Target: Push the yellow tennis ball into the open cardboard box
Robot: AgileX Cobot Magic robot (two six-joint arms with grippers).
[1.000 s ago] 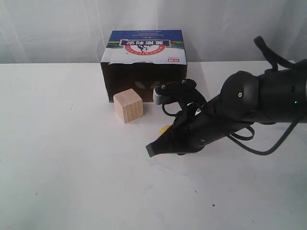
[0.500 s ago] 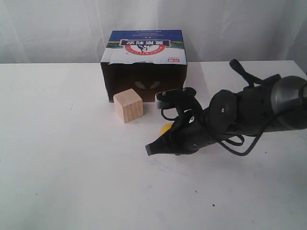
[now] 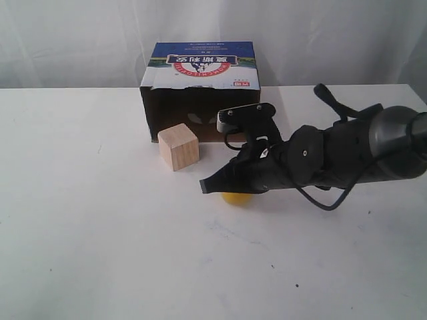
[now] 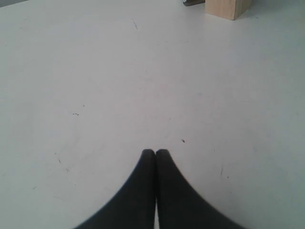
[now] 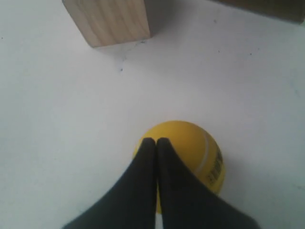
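Right pincer (image 3: 207, 187) clenched and empty over the yellow tennis ball (image 3: 237, 197), short of the open cardboard box (image 3: 200, 63).

Shows the ball resting on the white table (image 3: 100, 233), outside the box, in front of its dark opening and apart from it, with only the lower part peeking out under the black fingers in the exterior view. Places the pale wooden cube (image 3: 178, 147) close in front of the opening, to the left of the ball in that view and not touching it. From the right wrist, shows the fingertips (image 5: 148, 145) pressed together with nothing between them, lying across the ball (image 5: 190, 140), the cube (image 5: 107, 21) beyond; cannot tell whether pincer and ball touch. Shows the left pincer (image 4: 155, 152) likewise clenched on nothing above bare table, the cube (image 4: 226, 7) well ahead of it.
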